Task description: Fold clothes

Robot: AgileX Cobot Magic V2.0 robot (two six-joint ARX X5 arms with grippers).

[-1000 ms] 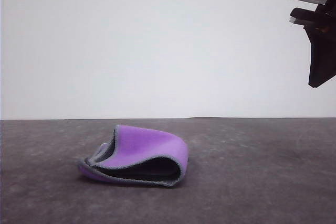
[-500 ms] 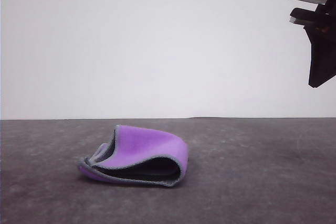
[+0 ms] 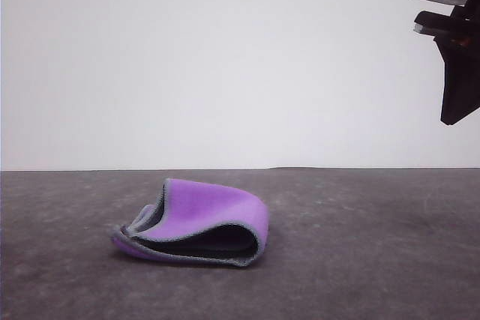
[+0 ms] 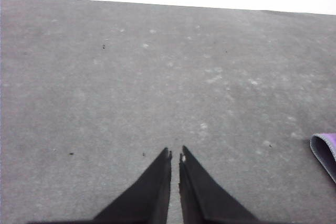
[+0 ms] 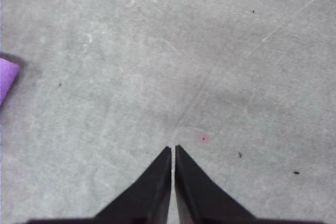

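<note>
The cloth (image 3: 196, 222) lay on the grey table (image 3: 375, 260), a little left of the middle and toward the near side, folded over itself into a loose, puffy roll. The purple face was outward, the dark face showed in the open mouth of the fold, and the pale edging ran along the lip.

The right gripper (image 5: 173, 150) hung high at the far right, well apart from the cloth, its fingers (image 5: 152, 187) pressed together with only a hairline slit between them and holding nothing. The left gripper (image 4: 175, 155) was likewise almost closed and empty above bare table, with a corner of the cloth just at the edge of its view.

The fold looked done in form but slack. To finish it well, I would judge that a gripper should come down on the raised upper layer and press it flat, working from the rounded right bend toward the open left edges, so the layers settle without sliding apart. No containers were on the table.
</note>
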